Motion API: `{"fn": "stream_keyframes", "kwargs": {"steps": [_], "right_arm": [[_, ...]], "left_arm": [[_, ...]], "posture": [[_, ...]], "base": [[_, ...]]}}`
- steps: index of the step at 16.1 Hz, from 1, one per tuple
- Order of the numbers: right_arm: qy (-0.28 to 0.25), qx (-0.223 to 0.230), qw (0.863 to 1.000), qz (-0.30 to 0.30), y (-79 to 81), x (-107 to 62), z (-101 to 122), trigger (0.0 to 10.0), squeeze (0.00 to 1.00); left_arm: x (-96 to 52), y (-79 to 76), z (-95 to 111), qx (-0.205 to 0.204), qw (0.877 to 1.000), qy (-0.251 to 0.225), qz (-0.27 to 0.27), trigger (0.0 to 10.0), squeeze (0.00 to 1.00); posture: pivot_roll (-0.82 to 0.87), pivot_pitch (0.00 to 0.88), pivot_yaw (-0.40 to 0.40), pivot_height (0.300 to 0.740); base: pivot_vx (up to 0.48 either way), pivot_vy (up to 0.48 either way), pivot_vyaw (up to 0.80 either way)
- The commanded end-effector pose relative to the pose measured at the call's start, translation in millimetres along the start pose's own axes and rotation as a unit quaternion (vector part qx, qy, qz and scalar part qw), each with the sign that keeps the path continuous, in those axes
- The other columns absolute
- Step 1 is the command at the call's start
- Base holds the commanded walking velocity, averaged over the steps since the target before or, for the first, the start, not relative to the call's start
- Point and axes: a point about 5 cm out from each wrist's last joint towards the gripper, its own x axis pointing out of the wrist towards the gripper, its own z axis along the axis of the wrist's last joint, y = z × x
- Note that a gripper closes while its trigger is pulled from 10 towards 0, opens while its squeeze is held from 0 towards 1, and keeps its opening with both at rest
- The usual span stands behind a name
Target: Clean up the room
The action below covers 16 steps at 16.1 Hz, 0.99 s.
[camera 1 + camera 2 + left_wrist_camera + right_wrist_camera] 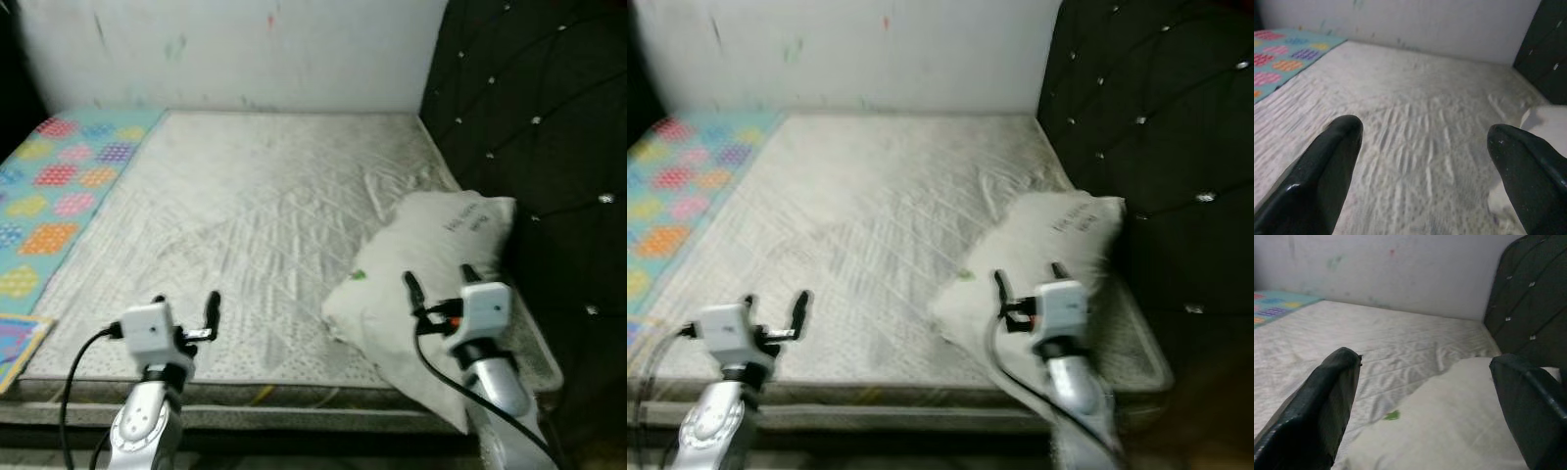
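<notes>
Left eye view: bare quilted mattress (265,225), grey-white, on a bed against a pale wall (235,49); black tufted headboard (549,147) along the robot's right; a colourful play mat (59,196) with hexagon patches on the robot's left, on top of the mattress. One white pillow (431,264), printed with dark lettering and a small green mark, lay tilted at the mattress's near right corner, one end close to the headboard. Left hand (186,304) hovered over the near edge of the mattress, fingers spread, grasping nothing. Right hand (439,279) hovered above the pillow, fingers spread, released. Right eye view: the same items, softer in focus; nothing further to add. Left wrist view: two black fingers (1317,176) wide apart over the quilted surface, the play mat and wall beyond, a corner of the pillow at the frame's edge. Right wrist view: fingers (1322,401) wide apart directly over the pillow, its green mark plain here and far smaller in the head views; the headboard's studs were also clearer. Progress, as judged: early; the pillow was not yet grasped or squared against the headboard, and that step appeared to be in hand.
</notes>
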Motion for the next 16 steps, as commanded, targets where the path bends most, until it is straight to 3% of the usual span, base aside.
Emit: {"fn": "stream_keyframes", "kwargs": {"steps": [1,12,16], "right_arm": [[-0.001,-0.007,1.0,-0.001,-4.3,1.2,1.5,10.0,0.0],[0.002,-0.007,1.0,0.004,-3.8,2.4,0.2,10.0,0.0],[0.004,-0.005,1.0,0.002,-3.4,2.4,-0.6,10.0,0.0]], "left_arm": [[2.3,-0.5,3.5,0.003,1.0,-0.006,0.0,10.0,0.0],[2.3,0.6,4.8,-0.006,1.0,-0.013,-0.006,10.0,0.0],[2.0,-0.7,5.9,-0.005,1.0,-0.016,-0.02,10.0,0.0]], "posture": [[-0.16,0.0,0.043,0.74],[-0.15,0.0,0.04,0.74],[-0.15,0.0,0.042,0.74]], "base": [[0.0,-0.368,0.0],[0.0,-0.032,0.0],[0.0,0.0,-0.67]]}}
